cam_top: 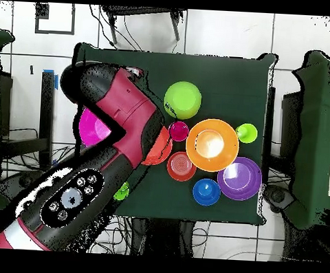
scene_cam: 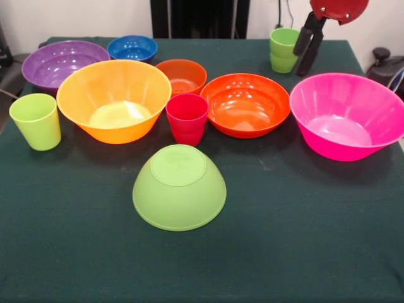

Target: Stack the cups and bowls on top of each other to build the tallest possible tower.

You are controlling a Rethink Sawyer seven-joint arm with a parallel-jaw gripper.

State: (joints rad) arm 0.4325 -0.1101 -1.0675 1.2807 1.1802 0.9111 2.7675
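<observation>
Base: your lime green bowl (scene_cam: 179,187) sat rim-down, likely as foundation, nothing stacked.
Fingers: gripper (scene_cam: 307,47) hung high above the table, fingers open, empty.

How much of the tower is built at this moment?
Nothing is stacked yet. Only the lime green bowl lies rim-down, alone at the table's front, perhaps as a base. The gripper holds nothing and hangs high above the table. The pink bowl, orange bowl and the rest remain separate on the table.
</observation>
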